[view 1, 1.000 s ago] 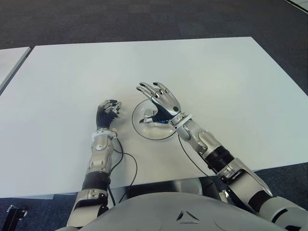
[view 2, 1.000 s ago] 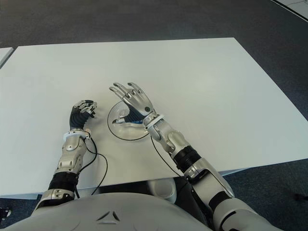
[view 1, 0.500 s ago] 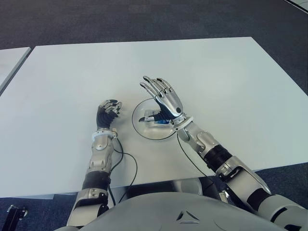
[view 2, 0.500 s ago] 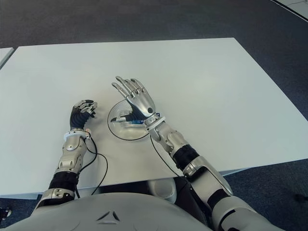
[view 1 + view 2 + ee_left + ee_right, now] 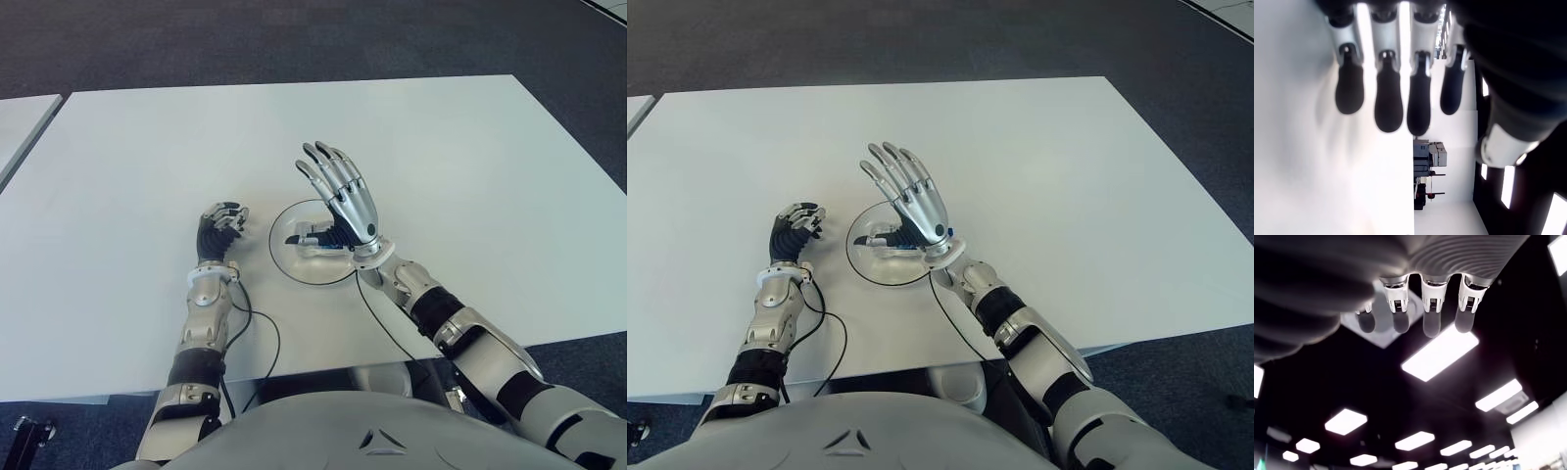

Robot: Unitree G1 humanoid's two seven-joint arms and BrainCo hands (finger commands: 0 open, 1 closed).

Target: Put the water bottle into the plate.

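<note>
A clear round plate [image 5: 292, 271] sits on the white table [image 5: 470, 166] in front of me. In it lies a small water bottle [image 5: 312, 242] with a blue label, on its side and partly hidden behind my right hand. My right hand [image 5: 342, 195] is raised over the plate's right part, palm turned left and fingers [image 5: 898, 174] spread and pointing up. It holds nothing, and its wrist view shows only fingertips [image 5: 1431, 324] against ceiling lights. My left hand [image 5: 221, 224] shows left of the plate with fingers [image 5: 1389, 100] curled over the table, holding nothing.
A black cable [image 5: 257, 333] loops on the table beside my left forearm. A second white table's corner [image 5: 22, 122] shows at the far left. Dark carpet [image 5: 294, 39] surrounds the table.
My right hand has tipped upright and drawn back to the right off the bottle, fingers now pointing up. The bottle stays in the plate. The left hand has not moved.
</note>
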